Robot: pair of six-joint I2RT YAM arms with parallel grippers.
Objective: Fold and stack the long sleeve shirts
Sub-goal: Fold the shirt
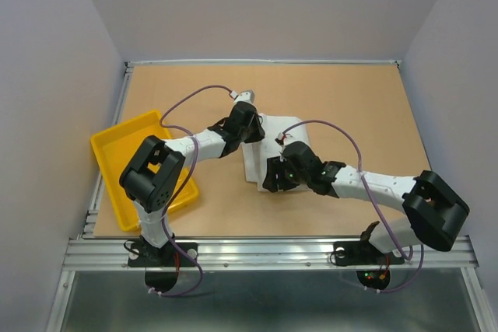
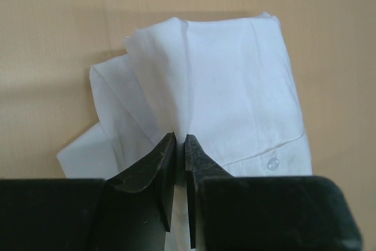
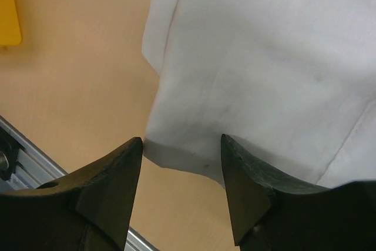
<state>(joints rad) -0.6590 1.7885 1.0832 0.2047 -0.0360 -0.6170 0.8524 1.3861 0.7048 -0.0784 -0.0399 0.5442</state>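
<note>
The tan worktop [image 1: 350, 106] carries one long sleeve shirt [image 1: 255, 167], white and folded into a compact bundle near the middle, between the two arms. A yellow tray [image 1: 117, 153] sits at the worktop's left edge, well apart from the shirt. The left end effector [image 2: 180, 139] reaches over the bundle from the far-left side. Its jaws are drawn almost together on a raised fold of the white fabric, which gathers up into the narrow slit between them and pulls the cloth into creases. The right end effector [image 3: 182, 142] hangs over the shirt's near edge with its jaws spread fairly wide and nothing between them. One finger stands over the bare worktop and the other over the cloth; whether either touches the fabric I cannot tell. A small clear button [image 2: 271, 164] shows on the shirt's placket, just beside the left fingers.
</note>
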